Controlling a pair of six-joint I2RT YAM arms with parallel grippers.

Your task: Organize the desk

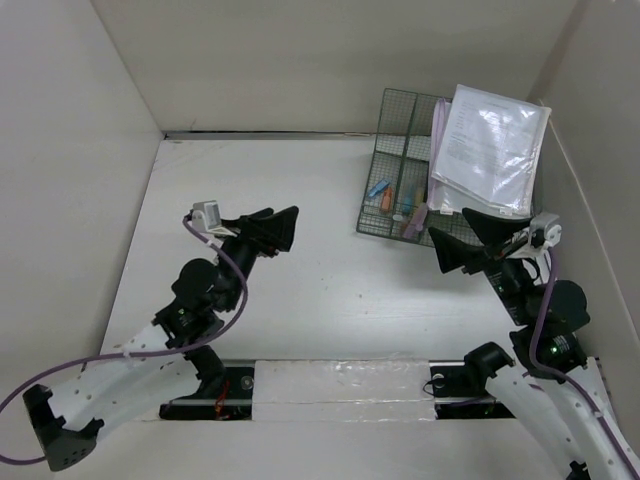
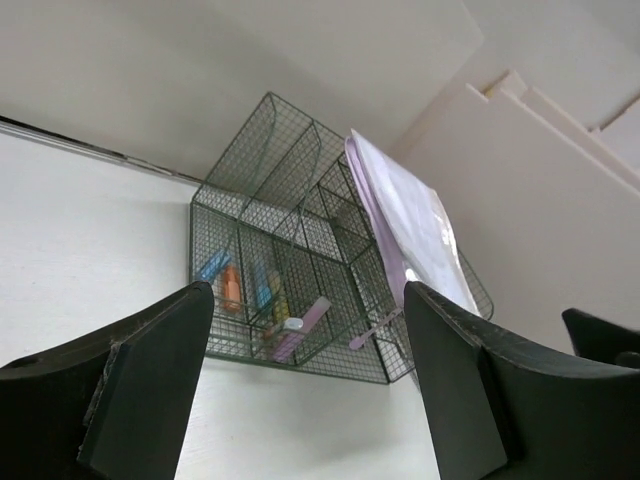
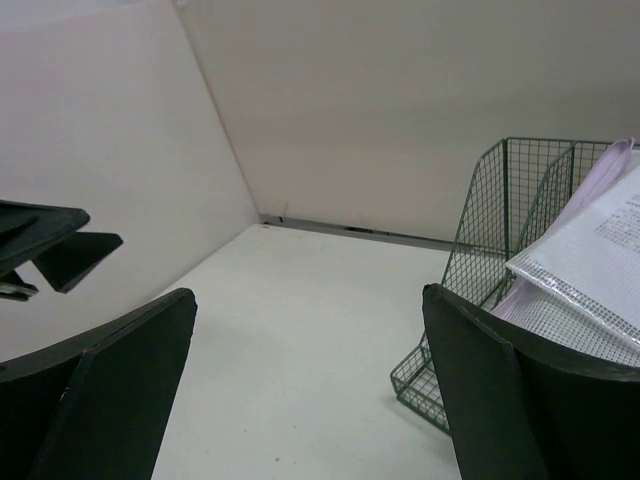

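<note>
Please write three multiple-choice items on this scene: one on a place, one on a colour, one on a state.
1. Where on the desk is the wire organizer? A) near left corner B) far right corner C) centre
2. Its mesh is: A) dark green B) red C) yellow
3. The left gripper is: A) shut on a pen B) open, empty C) shut, empty
1 B: top view shows it by the far right walls. 2 A: the wires look green. 3 B: jaws apart, nothing between.
</note>
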